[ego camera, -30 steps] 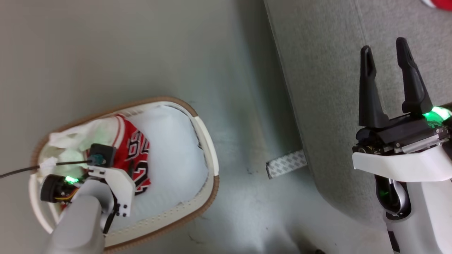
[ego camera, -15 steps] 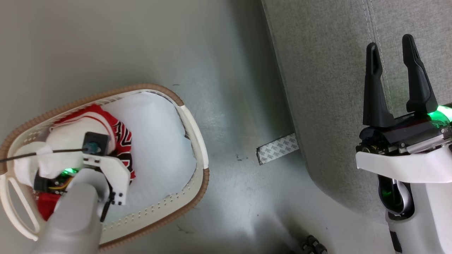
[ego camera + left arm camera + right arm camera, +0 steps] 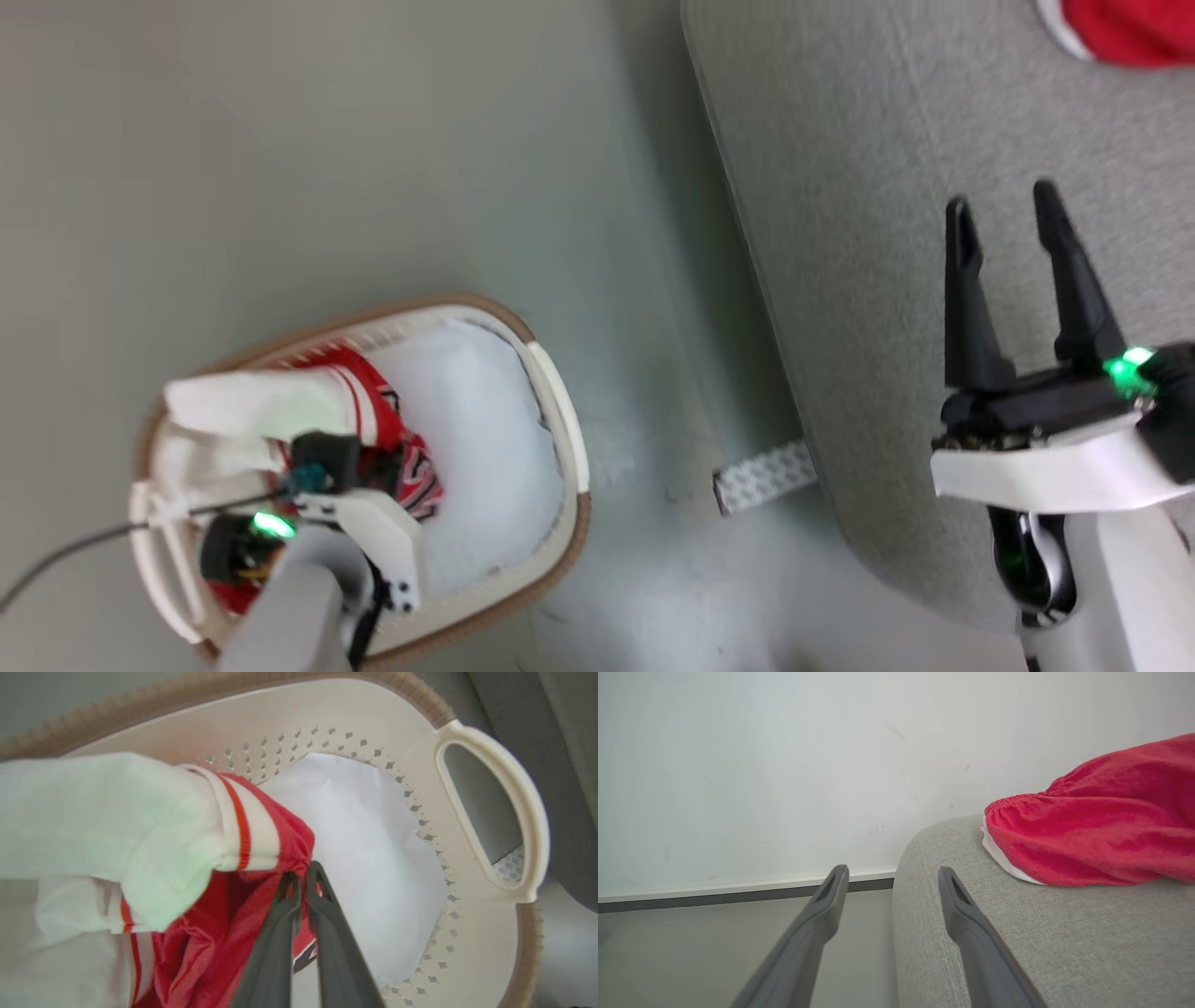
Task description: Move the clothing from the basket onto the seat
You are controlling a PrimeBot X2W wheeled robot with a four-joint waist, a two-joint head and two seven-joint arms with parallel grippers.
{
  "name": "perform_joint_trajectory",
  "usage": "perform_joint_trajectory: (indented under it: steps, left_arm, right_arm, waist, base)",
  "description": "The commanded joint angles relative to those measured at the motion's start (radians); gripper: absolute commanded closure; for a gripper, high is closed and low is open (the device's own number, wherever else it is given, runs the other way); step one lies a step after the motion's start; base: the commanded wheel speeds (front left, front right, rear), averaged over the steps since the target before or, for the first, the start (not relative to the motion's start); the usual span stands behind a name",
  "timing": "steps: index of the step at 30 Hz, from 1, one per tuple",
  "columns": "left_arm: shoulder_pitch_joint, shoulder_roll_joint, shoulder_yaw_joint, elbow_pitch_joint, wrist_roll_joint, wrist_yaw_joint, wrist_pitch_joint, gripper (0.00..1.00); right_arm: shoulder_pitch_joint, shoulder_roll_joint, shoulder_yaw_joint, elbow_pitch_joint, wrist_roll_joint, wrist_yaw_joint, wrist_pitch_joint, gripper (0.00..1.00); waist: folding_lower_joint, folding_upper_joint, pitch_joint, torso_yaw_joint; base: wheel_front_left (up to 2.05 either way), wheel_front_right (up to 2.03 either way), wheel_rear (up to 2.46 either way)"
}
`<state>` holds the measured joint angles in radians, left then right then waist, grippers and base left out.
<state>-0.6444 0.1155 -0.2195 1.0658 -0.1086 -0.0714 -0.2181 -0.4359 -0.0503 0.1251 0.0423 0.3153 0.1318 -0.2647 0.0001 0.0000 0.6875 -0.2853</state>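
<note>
Here, the grey seat (image 3: 868, 233) stretches beneath and ahead of the right end effector (image 3: 1002, 201), whose fingers stand spread and empty. A red garment (image 3: 1101, 835) lies on the cushion beyond and to the right of its tips. Well off to that arm's left, the white basket (image 3: 565, 420) sits on the floor (image 3: 373, 140). Inside it, the left end effector (image 3: 302, 871) is clenched on a fold of the red clothing (image 3: 205, 952), with white padding (image 3: 373, 858) just beside its fingertips.
</note>
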Motion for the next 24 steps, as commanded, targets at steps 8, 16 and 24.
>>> perform_joint_trajectory:
  steps: [8,16,24]
  left_arm:
    - [0.142,-0.055,-0.012,-0.131,-0.083,-0.033,-0.042,1.00]
    - [0.259,-0.062,-0.025,-0.380,-0.153,-0.024,-0.043,1.00]
    - [0.326,-0.048,-0.034,-0.675,-0.184,-0.001,0.054,1.00]
  right_arm:
    - [0.135,-0.001,-0.034,0.076,-0.053,-0.002,0.001,0.00]
    - [0.253,-0.002,-0.041,0.133,-0.098,-0.002,0.001,0.00]
    - [0.339,-0.001,-0.043,0.169,-0.127,-0.002,0.001,0.00]
  waist:
    - [-0.0001,0.0000,-0.334,0.139]
    - [-0.0001,0.0000,-0.538,0.193]
    - [-0.0001,0.0000,-0.671,0.215]
  base:
    - [0.00,0.00,0.00]
    - [0.00,0.00,0.00]
    - [0.00,0.00,0.00]
